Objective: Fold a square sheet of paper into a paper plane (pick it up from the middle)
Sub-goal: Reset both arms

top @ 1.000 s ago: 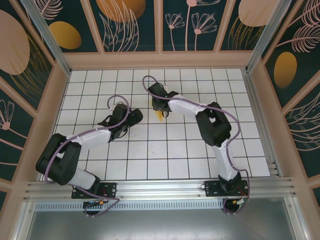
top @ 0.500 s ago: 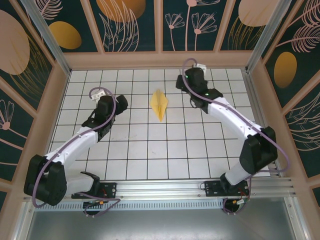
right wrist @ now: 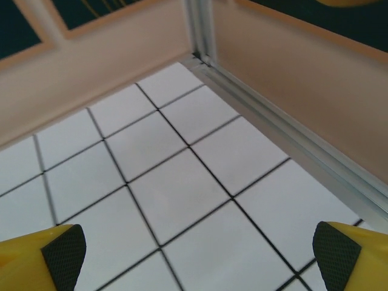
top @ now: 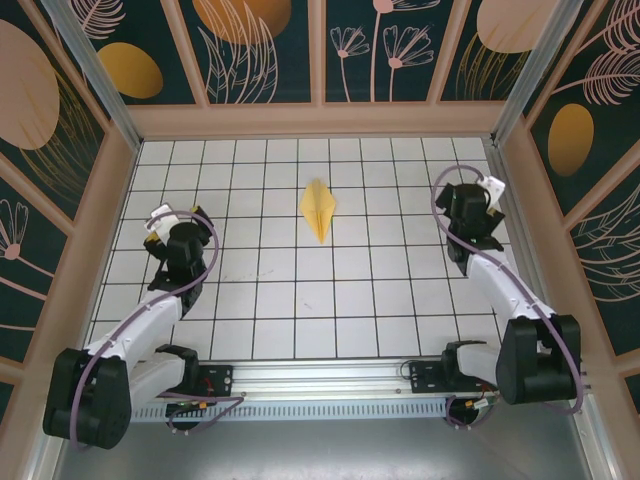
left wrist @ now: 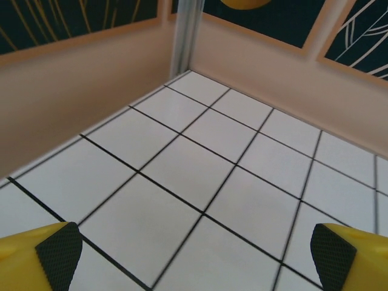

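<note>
The square sheet of paper lies folded into a slim yellow paper plane [top: 318, 208], a pointed dart with a centre crease, flat on the white grid table in the middle at the back. Nothing touches it. My left gripper [top: 163, 226] hangs far to its left near the left wall, and in the left wrist view it [left wrist: 194, 257] stands open over bare tiles, its black pads [left wrist: 59, 254] wide apart. Near the right wall, my right gripper [top: 480, 198] is just as far from the plane. It [right wrist: 200, 254] is open too, with bare tiles between its pads [right wrist: 65, 250].
Beige walls [top: 320, 122] fence the tiled table [top: 300, 300] on three sides. A metal corner post [left wrist: 185, 33] stands ahead of the left gripper, and a metal rail [right wrist: 285, 130] runs along the right wall close to the right gripper.
The right gripper opened and let go of the paper plane, which stays on the table. Both arms swung out from the middle to the side walls.
</note>
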Controlling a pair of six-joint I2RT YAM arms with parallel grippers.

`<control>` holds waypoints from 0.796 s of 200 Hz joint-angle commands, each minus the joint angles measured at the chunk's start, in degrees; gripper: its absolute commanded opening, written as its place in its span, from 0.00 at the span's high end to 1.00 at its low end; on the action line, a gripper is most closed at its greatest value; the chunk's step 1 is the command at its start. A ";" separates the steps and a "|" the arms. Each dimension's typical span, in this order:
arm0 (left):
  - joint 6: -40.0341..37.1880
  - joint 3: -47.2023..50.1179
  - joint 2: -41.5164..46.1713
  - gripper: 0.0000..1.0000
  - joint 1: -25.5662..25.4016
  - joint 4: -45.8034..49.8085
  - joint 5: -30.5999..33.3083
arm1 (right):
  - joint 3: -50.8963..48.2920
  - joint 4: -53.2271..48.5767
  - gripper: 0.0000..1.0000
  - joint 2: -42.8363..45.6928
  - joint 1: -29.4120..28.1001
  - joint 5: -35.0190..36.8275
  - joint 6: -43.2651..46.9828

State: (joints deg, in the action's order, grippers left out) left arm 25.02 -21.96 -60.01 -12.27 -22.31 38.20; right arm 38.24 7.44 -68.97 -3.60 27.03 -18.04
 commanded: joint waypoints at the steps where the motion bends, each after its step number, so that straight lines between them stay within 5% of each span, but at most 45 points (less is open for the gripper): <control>1: -6.86 4.31 0.77 0.02 1.76 -10.34 2.68 | -4.51 9.94 0.01 -0.02 3.56 -3.59 1.92; 82: -17.64 11.65 -11.83 0.02 6.68 -38.13 -16.44 | -17.12 36.87 0.01 -5.53 4.83 -14.95 13.06; 159: -20.39 7.02 -19.74 0.01 10.94 -42.23 -30.79 | -23.00 54.97 0.01 -12.87 4.82 -21.99 16.02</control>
State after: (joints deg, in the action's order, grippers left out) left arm 6.92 -12.93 -78.26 -2.59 -59.90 13.19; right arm 16.27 52.27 -80.03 0.93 8.36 -3.46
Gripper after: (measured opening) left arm 0.985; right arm 0.987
